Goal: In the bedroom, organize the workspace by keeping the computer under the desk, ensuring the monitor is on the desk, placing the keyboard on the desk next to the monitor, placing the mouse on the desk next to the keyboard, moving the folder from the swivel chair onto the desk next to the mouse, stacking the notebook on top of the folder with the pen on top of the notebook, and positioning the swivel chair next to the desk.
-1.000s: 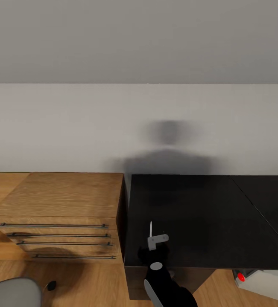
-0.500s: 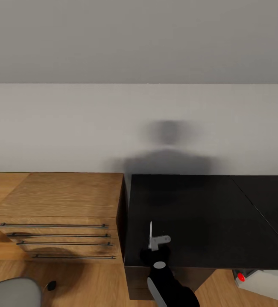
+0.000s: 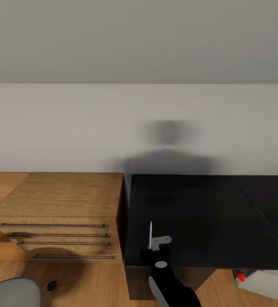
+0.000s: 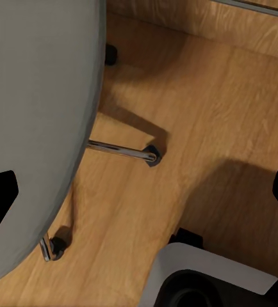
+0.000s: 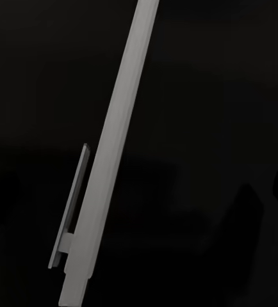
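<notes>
Two grippers: left gripper [image 4: 139,199] is hanging wide open above the swivel chair [image 4: 36,96]; right gripper [image 3: 158,249], wide open too.
Keyboard [image 3: 150,233]: standing edge-on over the desk [image 3: 207,213] corner.
Handling: probably light, stiff; pinching mid-edge.

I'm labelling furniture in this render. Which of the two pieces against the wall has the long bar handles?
The light wooden chest of drawers, whose front carries horizontal bar handles. The glossy black desk beside it shows no such handles.

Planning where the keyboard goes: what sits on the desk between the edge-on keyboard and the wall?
Nothing. In the head view the desk top is bare glossy black from the keyboard back to the wall.
</notes>
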